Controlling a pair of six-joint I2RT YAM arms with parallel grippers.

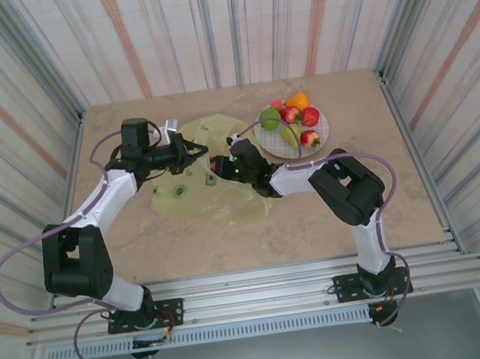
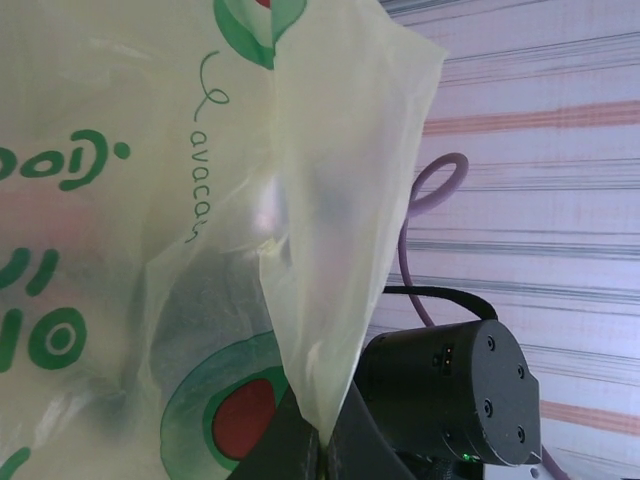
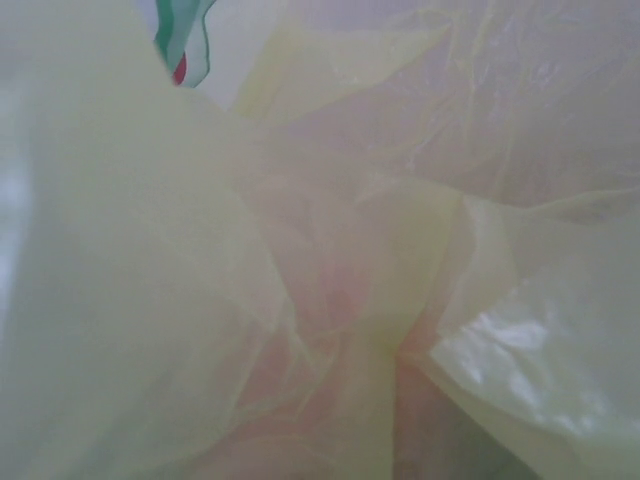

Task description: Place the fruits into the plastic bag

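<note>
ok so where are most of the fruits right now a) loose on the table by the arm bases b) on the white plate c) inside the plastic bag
b, the top view shows the fruits piled on the white plate, beside the plastic bag.

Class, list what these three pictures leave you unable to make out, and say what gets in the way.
- Right claw, open or shut, loaded or not: right wrist view, plastic bag folds before the lens; top view, too small.
- Bag's contents: hazy film, all views.
- Fruits, exact count: top view, piled, overlapping.
- Green lettering: left wrist view, cut off by left edge.
</note>
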